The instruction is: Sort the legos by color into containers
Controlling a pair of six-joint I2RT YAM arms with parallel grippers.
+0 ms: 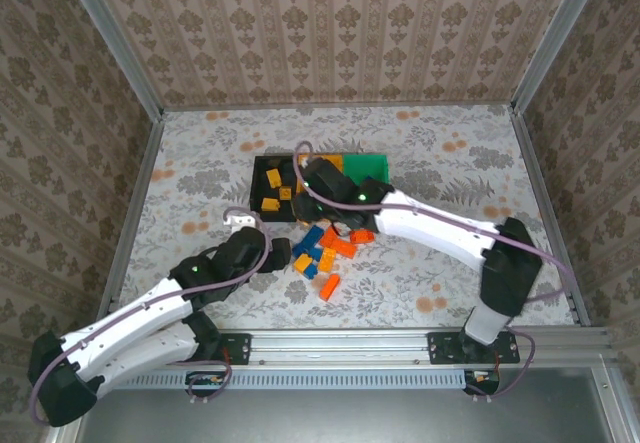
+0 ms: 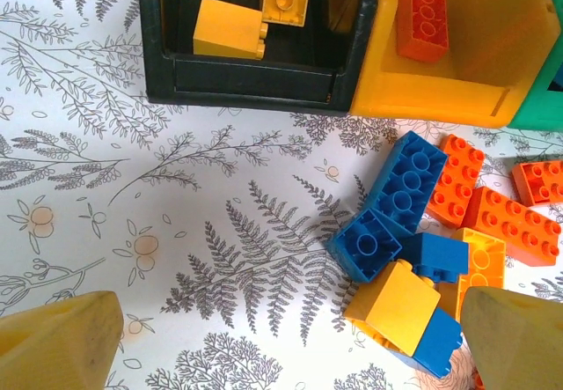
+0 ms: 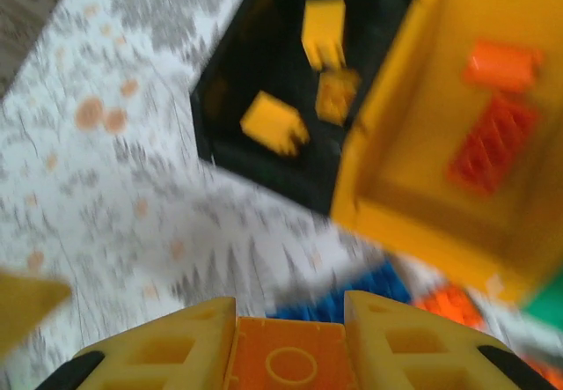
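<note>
Legos (image 2: pixel 431 253) lie in a loose pile on the table, just in front of the yellow-orange bin (image 3: pixel 422 135). The right gripper (image 3: pixel 290 337) is squeezed tight on a red-orange brick (image 3: pixel 290 364) near that bin. Other red-orange bricks (image 3: pixel 491 143) sit inside it, so I think this one goes there too. Lift it over the wall, stop above the middle, then let go, away from the black bin (image 3: pixel 264 55) beside it. The left gripper (image 2: pixel 286 342) hangs wide open by the pile.

Robot lab test cell: aluminium extrusion frame (image 1: pixel 112 38) boxes in wallpaper-print wall panels (image 1: pixel 330 33) and a floral-print tabletop (image 1: pixel 450 163). Left arm (image 1: pixel 130 328) and right arm (image 1: pixel 440 228) are bolted to the front rail (image 1: pixel 340 343).
</note>
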